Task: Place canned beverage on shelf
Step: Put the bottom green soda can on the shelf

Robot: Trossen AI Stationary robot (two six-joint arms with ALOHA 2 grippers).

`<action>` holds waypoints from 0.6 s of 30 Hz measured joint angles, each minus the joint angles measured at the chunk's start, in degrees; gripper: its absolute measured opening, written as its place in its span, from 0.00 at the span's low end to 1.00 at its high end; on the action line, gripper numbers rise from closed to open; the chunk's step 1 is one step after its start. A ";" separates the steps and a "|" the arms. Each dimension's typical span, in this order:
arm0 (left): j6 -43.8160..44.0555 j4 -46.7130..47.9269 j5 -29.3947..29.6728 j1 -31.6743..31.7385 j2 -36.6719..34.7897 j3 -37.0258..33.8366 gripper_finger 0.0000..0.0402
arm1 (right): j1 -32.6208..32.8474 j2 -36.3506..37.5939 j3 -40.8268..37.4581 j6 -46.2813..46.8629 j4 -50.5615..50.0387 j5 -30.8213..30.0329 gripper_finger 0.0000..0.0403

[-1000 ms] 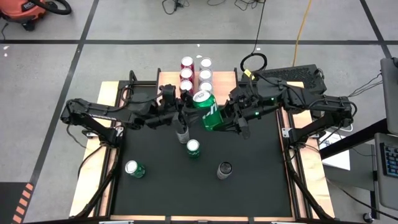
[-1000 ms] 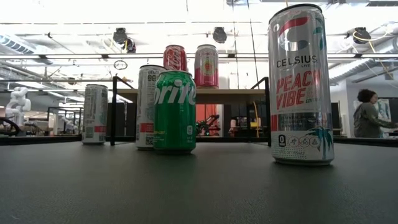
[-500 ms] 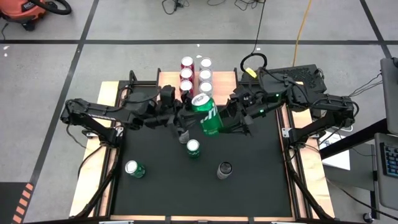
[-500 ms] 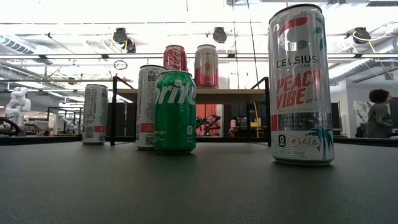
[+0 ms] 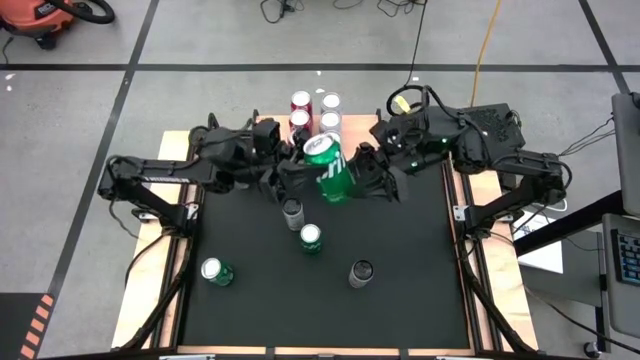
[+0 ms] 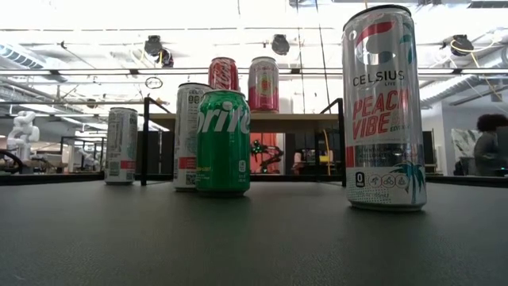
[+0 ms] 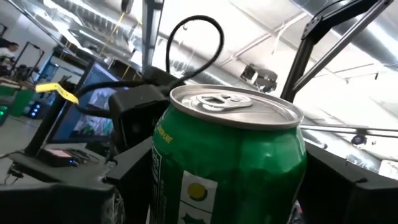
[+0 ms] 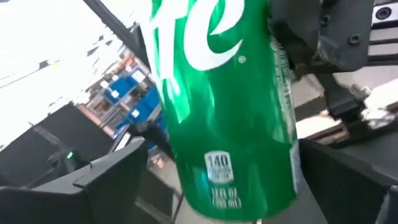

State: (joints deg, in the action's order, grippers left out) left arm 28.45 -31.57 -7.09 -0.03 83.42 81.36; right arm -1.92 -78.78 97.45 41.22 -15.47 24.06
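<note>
Held can: a green aluminium cylinder with white lettering and a silver pull-tab lid [image 5: 328,170] hung tilted in the upper centre of the high view, above the far edge of the mat and just short of the shelf.
Left gripper [image 5: 306,181]: its dark fingers [image 7: 127,180] pressed both sides of the green can's smooth wall, gripping it from the left of the frame.
Right gripper [image 5: 354,182]: it stood spread wide around the same can from the right of the frame. In the right wrist view its matte black fingers [image 8: 93,186] flanked the can with a gap showing.
Shelf: the small raised platform, with a light wood top [image 5: 362,126] on thin black metal legs, sat top centre of the high view. Two rows of cans stood on it, with red cans [image 5: 301,101] on the left and pale cans [image 5: 331,102] on the right.
Mat: the flat black rectangular sheet [image 5: 420,260] with a dull surface filled the lower centre of the high view.
Cans on the mat: a slim white can [image 5: 292,212] stood just below the held can, with a green can [image 5: 311,237] below that. Another green can [image 5: 213,270] stood at lower left, and a tall slim "Peach Vibe" can [image 6: 382,107] stood glossy at the right of the low view.
Background: a person [image 6: 488,143] showed at the right edge of the low view.
</note>
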 joint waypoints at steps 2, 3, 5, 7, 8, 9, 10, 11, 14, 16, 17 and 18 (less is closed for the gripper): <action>0.12 0.12 -1.31 1.02 -0.03 0.00 0.74 | -0.08 -0.81 0.00 -0.48 1.53 -0.46 0.97; 0.06 0.19 -1.56 1.36 -0.03 0.00 0.74 | -0.08 -1.20 -0.02 -0.65 2.43 -0.63 0.96; 0.06 0.42 -2.39 1.98 -0.03 0.00 0.74 | -0.06 -2.12 -0.02 -0.94 3.70 -1.79 0.95; -0.04 0.67 -2.65 2.31 -0.03 0.00 0.74 | -0.06 -2.80 -0.02 -1.38 4.15 -2.00 0.92; -0.11 0.85 -2.67 2.37 0.00 0.00 0.74 | -0.10 -3.04 -0.02 -1.42 4.31 -2.00 0.90; -0.21 1.01 -2.67 2.38 0.00 0.00 0.74 | -0.10 -3.13 -0.02 -1.57 4.29 -2.00 0.89; -0.24 1.00 -2.78 2.35 0.00 0.00 0.74 | -0.10 -3.38 -0.02 -1.60 4.31 -2.00 0.87; -0.22 1.00 -2.94 2.32 0.00 0.00 0.74 | -0.09 -3.53 -0.02 -1.80 4.44 -1.92 0.84; 0.12 1.11 -3.35 2.29 0.00 0.00 0.74 | -0.28 -3.58 -0.02 -2.27 4.51 -1.53 0.77; 0.15 1.22 -3.20 2.32 0.00 0.00 0.74 | -0.34 -3.57 -0.02 -3.04 4.48 -1.45 0.73; 0.17 1.41 -3.22 2.35 0.00 0.00 0.74 | -0.40 -3.57 -0.02 -3.48 4.46 -1.42 0.72; 0.17 1.55 -3.22 2.35 0.00 0.00 0.74 | -0.43 -3.52 -0.02 -3.79 4.45 -1.39 0.70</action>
State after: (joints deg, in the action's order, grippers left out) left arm 28.62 -30.01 -10.31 2.33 83.42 81.36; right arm -2.35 -82.30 97.43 37.43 -11.02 22.68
